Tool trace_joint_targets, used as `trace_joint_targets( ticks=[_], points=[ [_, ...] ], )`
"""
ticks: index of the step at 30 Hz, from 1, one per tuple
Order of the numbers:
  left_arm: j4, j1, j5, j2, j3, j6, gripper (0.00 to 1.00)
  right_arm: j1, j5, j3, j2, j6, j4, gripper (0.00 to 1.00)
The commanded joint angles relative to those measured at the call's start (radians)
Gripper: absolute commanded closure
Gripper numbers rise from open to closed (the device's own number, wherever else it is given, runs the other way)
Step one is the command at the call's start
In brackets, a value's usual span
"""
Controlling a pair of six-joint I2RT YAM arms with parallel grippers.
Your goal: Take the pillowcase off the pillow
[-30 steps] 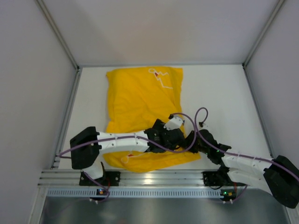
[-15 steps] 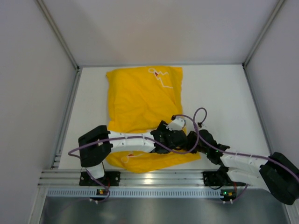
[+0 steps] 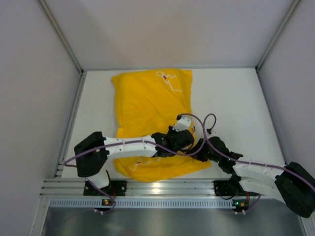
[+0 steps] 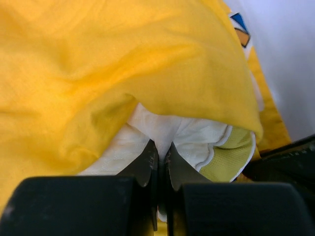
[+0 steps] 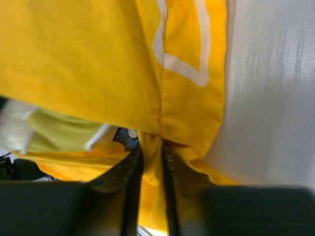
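Looking at the pillowcase (image 3: pixel 147 103), we see a thin, bright yellow cloth bag. It lies flat on the table (image 3: pixel 236 98), with its open mouth at the end nearest our arms.

We think the pillowcase is light, soft and floppy. It should bunch up and slide when pulled, and it will not break. A good place to hold it looks like the hem at the mouth, where the cloth is folded thick.

The pillowcase is the only holder here, and the pillow (image 4: pixel 197 135) is inside it. The pillow fills most of the pillowcase, and only a cream corner pokes out at the mouth. We think the pillow is puffy and squashy, and a bit heavier than the pillowcase. That bare corner looks like the best spot to grab.

Our left gripper (image 4: pixel 161 147) is clenched tight on the cream pillow corner, just under the lip of the pillowcase. Our right gripper (image 5: pixel 151 147) pinches a fold of the pillowcase's hem at the right corner of the mouth. Yellow cloth sits squeezed between its fingers.
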Motion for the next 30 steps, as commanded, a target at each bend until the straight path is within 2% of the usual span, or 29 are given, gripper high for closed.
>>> trace_joint_targets(
  ticks=[1,3,9,13,17,19,24,28,29,30],
  points=[
    [0.051,0.015,0.090,-0.133,0.022,0.004,1.00,-0.011,-0.013,0.029,-0.006,-0.059,-0.055,0.85],
    [0.031,0.014,0.157,-0.173,0.039,0.000,1.00,-0.010,0.018,0.043,0.018,-0.062,-0.058,1.00],
    [-0.077,0.014,0.300,-0.383,0.068,-0.051,1.00,-0.017,0.032,0.060,0.153,-0.053,0.073,1.00],
    [-0.120,0.014,0.438,-0.465,0.084,-0.075,1.00,-0.047,0.034,0.165,0.281,-0.084,0.147,1.00],
    [-0.183,0.014,0.478,-0.543,0.102,-0.098,1.00,-0.154,0.012,0.302,0.393,-0.134,0.193,1.00],
    [-0.255,0.014,0.464,-0.578,0.105,-0.114,1.00,-0.247,-0.051,0.337,0.434,-0.143,0.205,1.00],
    [-0.295,0.014,0.469,-0.686,0.047,-0.140,1.00,-0.391,-0.031,0.547,0.477,-0.237,-0.002,1.00],
    [-0.295,0.014,0.473,-0.690,0.025,-0.143,1.00,-0.474,-0.071,0.643,0.509,-0.260,-0.054,1.00],
    [-0.293,0.014,0.469,-0.683,0.030,-0.143,1.00,-0.481,-0.084,0.679,0.512,-0.289,-0.067,0.99],
    [-0.292,0.014,0.458,-0.660,0.033,-0.137,1.00,-0.484,-0.118,0.695,0.509,-0.313,-0.087,0.93]
  ],
)
